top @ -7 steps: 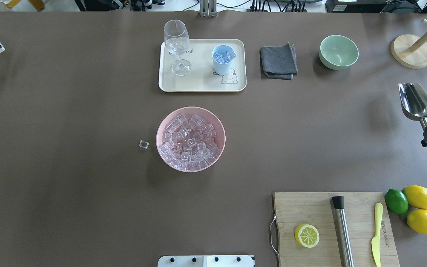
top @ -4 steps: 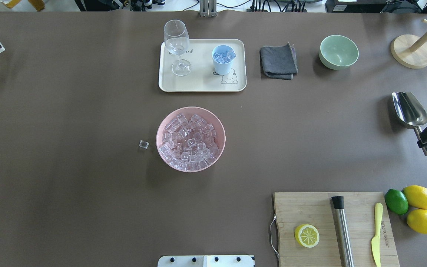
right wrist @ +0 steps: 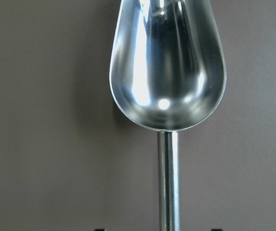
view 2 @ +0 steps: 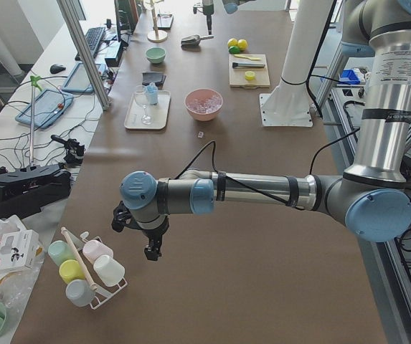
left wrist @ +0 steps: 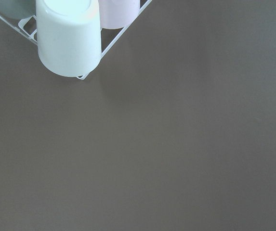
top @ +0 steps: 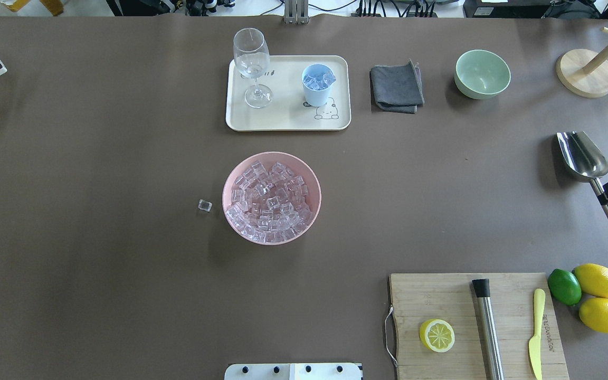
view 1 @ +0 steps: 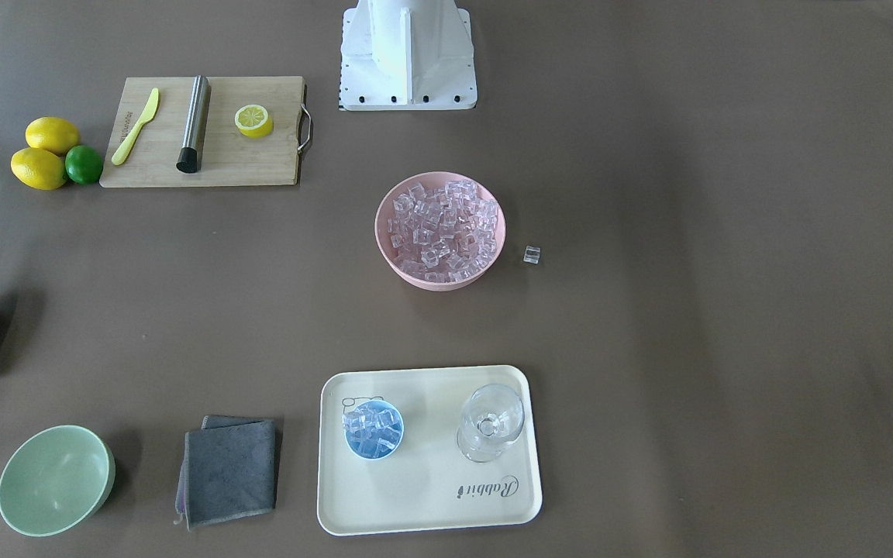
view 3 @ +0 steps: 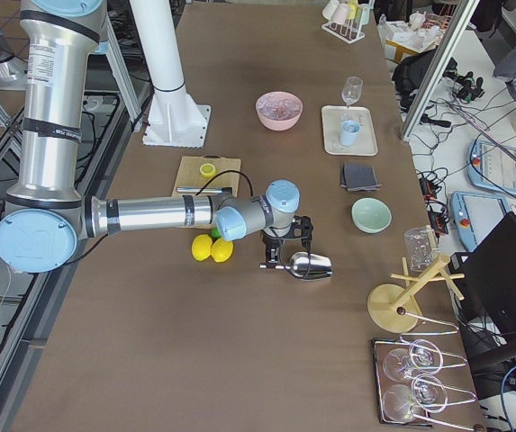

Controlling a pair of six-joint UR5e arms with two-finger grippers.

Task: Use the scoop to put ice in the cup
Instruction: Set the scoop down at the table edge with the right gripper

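By the bench's right edge, the right gripper [top: 607,192] is straddling the steel scoop [top: 583,155] handle, jaws apart; lifting straight up should avoid nudging it.

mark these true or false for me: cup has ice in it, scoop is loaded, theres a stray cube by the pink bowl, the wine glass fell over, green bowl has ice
1. The cup on the tray holds ice. True.
2. The scoop is loaded with ice. False: the right wrist view shows it empty.
3. A single ice cube lies on the table beside the pink bowl, apart from it. True.
4. The stemmed glass has fallen on its side. False: it stands upright on the tray, beside the cup.
5. The green bowl holds ice. False: it is empty.
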